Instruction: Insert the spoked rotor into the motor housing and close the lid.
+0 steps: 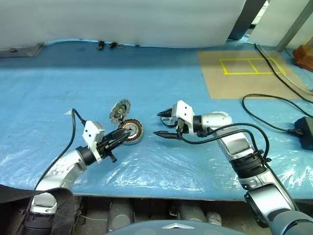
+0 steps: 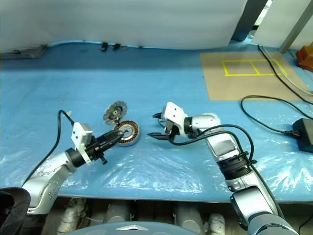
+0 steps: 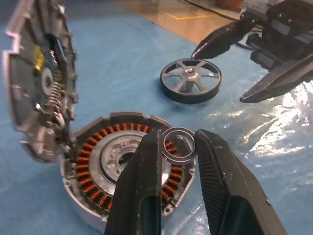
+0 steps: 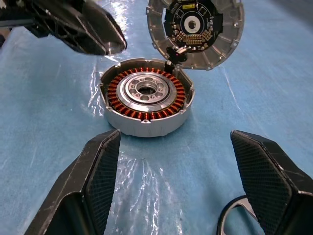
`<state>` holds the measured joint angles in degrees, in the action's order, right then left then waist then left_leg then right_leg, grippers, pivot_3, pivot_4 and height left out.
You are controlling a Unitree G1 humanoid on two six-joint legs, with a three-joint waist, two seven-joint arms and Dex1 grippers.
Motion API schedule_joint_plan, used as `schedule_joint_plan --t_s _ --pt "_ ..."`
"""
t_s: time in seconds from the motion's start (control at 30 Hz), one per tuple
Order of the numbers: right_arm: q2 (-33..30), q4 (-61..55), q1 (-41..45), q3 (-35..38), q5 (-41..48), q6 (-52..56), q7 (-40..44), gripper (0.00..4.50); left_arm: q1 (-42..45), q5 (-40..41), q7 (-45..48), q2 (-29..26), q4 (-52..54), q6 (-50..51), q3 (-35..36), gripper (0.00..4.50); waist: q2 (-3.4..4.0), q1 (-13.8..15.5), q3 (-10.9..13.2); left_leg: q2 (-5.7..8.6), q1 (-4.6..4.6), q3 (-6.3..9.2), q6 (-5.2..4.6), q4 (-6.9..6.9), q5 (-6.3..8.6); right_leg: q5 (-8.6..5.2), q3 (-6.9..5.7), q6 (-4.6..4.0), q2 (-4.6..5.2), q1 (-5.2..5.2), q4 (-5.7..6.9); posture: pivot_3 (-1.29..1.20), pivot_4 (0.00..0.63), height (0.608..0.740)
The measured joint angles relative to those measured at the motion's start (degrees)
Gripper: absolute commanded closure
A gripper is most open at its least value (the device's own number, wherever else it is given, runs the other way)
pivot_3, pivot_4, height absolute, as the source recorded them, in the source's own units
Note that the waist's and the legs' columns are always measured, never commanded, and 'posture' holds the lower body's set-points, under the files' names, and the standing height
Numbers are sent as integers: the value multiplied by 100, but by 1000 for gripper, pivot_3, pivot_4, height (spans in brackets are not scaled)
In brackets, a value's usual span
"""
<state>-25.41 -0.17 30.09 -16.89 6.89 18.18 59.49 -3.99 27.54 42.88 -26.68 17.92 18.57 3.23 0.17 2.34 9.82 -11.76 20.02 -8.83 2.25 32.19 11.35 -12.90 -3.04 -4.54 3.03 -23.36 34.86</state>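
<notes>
The motor housing [image 4: 146,95], a silver puck with copper windings, lies on the blue sheet with its hinged lid [image 4: 195,24] standing open beside it. The spoked rotor [image 3: 190,74] lies flat on the sheet beyond the housing, under my right gripper. My left gripper [image 3: 177,134] hovers just over the housing's rim, shut on a small metal ring [image 3: 168,154]. My right gripper [image 4: 175,133] points at the housing from the other side, a short way off, its fingers wide open and empty. In the head view the housing [image 1: 131,131] lies between the left gripper [image 1: 124,133] and the right gripper [image 1: 157,124].
Blue plastic sheeting [image 1: 146,166] covers the table. A brown board with yellow tape [image 1: 244,73] lies at the back right. Black cables [image 1: 264,115] and a power brick [image 1: 304,131] lie at the right edge. The table's front edge runs close below both arms.
</notes>
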Motion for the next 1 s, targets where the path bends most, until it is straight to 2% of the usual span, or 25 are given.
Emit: schedule_joint_plan --t_s 0.37,0.63,1.0 --pt "86 25 1 -90 -15 -2 -142 739 442 -767 -245 104 -686 -437 -205 3731 0 5 0 1 4 4 1 3 -1 1 -1 1 1 0 -1 0 150 740" --pt "148 22 -105 -124 17 92 -249 739 597 -1005 -170 171 -1263 -884 -334 3731 0 17 0 2 4 5 1 3 -1 1 -1 1 2 1 0 0 150 740" --pt "174 22 -160 -124 18 105 -342 739 815 -1121 -195 234 -1482 -995 -374 3731 0 17 0 1 4 5 3 4 -2 1 -1 0 2 1 1 0 150 740"
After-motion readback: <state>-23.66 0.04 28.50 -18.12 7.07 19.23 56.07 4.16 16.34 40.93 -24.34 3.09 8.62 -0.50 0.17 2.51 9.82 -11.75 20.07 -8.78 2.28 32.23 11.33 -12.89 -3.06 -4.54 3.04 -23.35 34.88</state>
